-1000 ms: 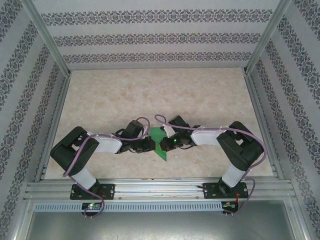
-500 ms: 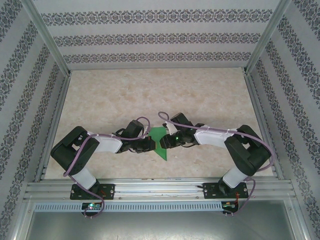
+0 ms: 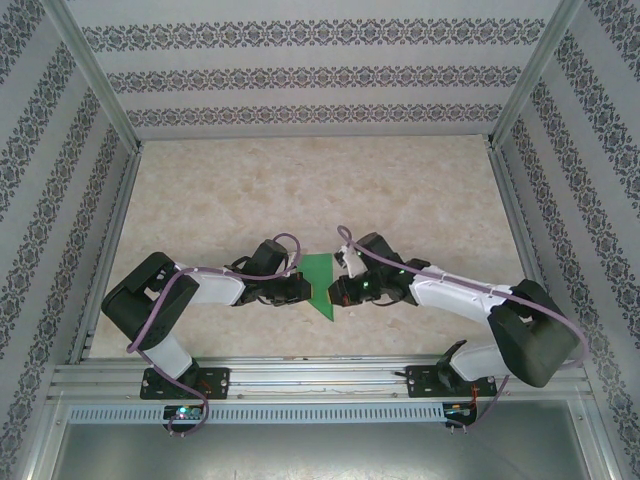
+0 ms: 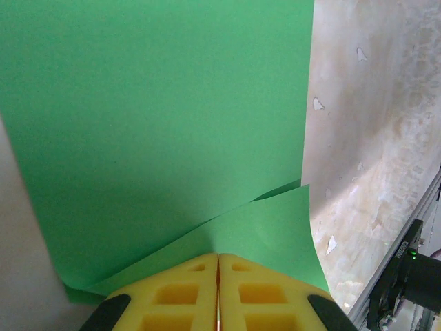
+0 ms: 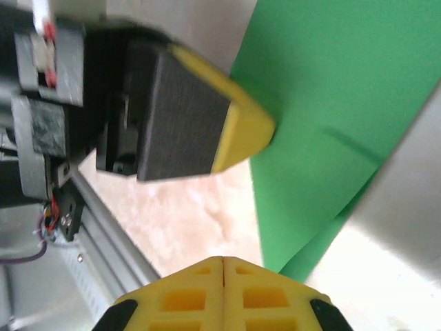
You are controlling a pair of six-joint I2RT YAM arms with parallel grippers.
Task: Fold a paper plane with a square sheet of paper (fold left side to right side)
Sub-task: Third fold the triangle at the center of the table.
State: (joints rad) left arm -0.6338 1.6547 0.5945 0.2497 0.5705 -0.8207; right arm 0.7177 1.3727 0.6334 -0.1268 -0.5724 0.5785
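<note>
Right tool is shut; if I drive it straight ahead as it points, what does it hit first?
Most likely the yellow fingertip of the left tool, sitting on the edge of the bright green sheet of paper just ahead of the right tool. Depth is unclear; it may clip the paper first.

A beige, marbled table (image 3: 300, 190) is bounded at the front by an aluminium rail (image 3: 320, 372). A folded green sheet of paper (image 3: 318, 280) lies near the rail, midway along it, its tip pointing toward the rail.
</note>
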